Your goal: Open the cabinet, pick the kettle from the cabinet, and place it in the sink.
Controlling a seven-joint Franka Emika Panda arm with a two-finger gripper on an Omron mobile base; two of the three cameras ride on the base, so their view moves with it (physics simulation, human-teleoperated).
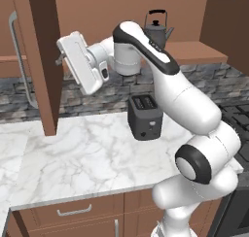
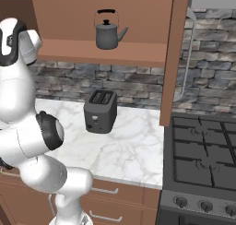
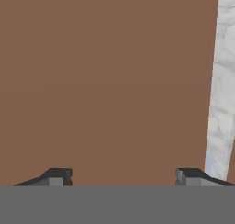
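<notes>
The cabinet point(image 1: 194, 51) hangs on the wall with both doors swung open. Its left door point(image 1: 44, 61) stands edge-on, and its right door point(image 2: 174, 58) does too. The dark-grey kettle point(image 1: 156, 29) point(image 2: 108, 35) stands upright on the cabinet shelf point(image 2: 115, 51), with nothing touching it. My gripper point(image 1: 60, 60) sits up against the left door's inner face, well to the left of the kettle. In the hand view my gripper point(image 3: 124, 177) is open, its fingertips point(image 3: 55, 177) wide apart, facing brown wood with nothing between them. The sink is out of view.
A black toaster point(image 1: 144, 115) point(image 2: 100, 111) stands on the marble counter point(image 1: 82, 158) below the shelf. A dark stove point(image 2: 203, 159) lies to the right. Long silver handles point(image 1: 17, 61) point(image 2: 186, 58) stick out from the open doors. A stone backsplash point(image 2: 92, 83) runs behind.
</notes>
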